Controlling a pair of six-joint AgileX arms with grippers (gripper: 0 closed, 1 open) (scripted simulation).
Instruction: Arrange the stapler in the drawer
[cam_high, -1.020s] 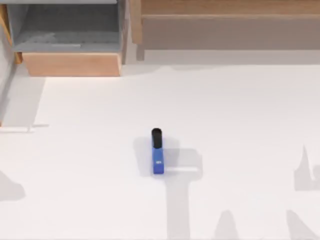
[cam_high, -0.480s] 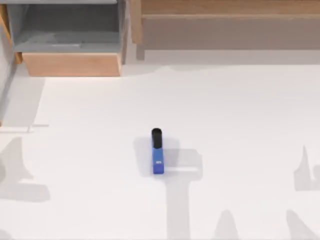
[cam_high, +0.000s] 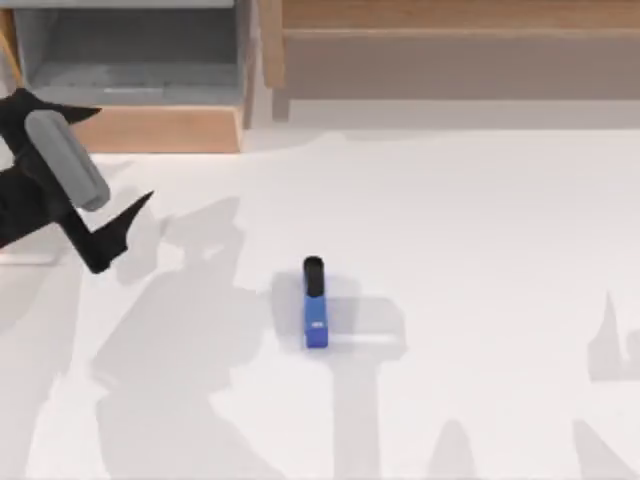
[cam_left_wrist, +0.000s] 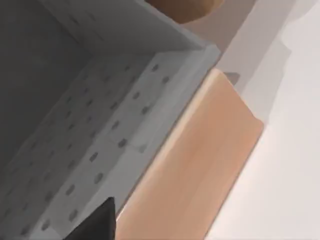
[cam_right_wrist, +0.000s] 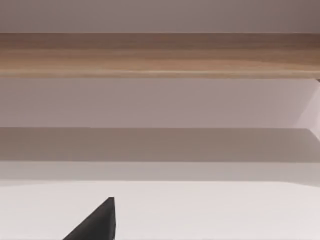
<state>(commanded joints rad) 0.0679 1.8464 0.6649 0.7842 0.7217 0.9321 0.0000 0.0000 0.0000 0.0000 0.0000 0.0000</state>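
Observation:
The stapler (cam_high: 315, 308), a small blue bar with a black end pointing to the back, lies flat near the middle of the table. The drawer (cam_high: 145, 128) stands pulled out at the back left, showing a wooden front panel (cam_left_wrist: 200, 165) and a grey dotted floor (cam_left_wrist: 95, 145). My left gripper (cam_high: 126, 152) hovers open at the left edge, just in front of the drawer's front panel and far left of the stapler, holding nothing. In the right wrist view, a dark tip of my right gripper (cam_right_wrist: 100, 222) shows in front of the shelf unit.
A long wood-and-grey shelf unit (cam_high: 450, 50) runs along the back right, also seen as the shelf unit (cam_right_wrist: 160, 55) in the right wrist view. White tabletop (cam_high: 480, 250) surrounds the stapler, crossed by arm shadows.
My left arm has come into the top view from the left and now sits by the drawer's front. Its shadow spread over the table. The stapler has not moved.

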